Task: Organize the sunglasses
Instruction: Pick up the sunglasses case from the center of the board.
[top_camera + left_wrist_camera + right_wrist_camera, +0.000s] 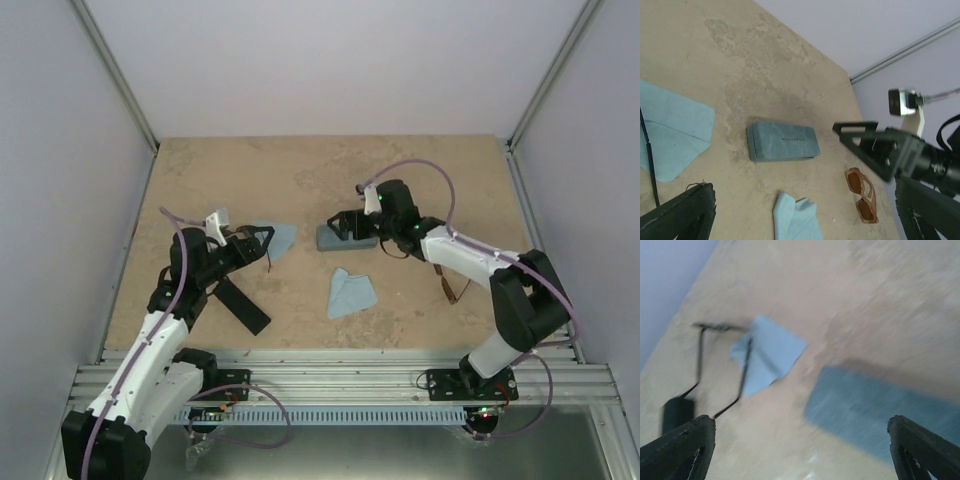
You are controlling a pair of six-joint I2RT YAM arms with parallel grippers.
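The black sunglasses (263,240) sit at my left gripper (250,240), over a light-blue cloth (283,236). One thin arm shows at the left edge of the left wrist view (648,150), and both arms show in the right wrist view (700,357). My left gripper (802,200) is open; I cannot tell whether the glasses touch its finger. The brown sunglasses (861,194) lie folded on the table, partly under my right forearm in the top view (452,287). My right gripper (345,222) is open and empty above the grey-blue case (865,412).
The grey-blue case (340,240) lies shut mid-table (782,141). A black case (243,305) lies near my left arm. A second light-blue cloth (352,294) lies crumpled in front of the grey-blue case (795,220). The first cloth shows in both wrist views (675,130) (770,352).
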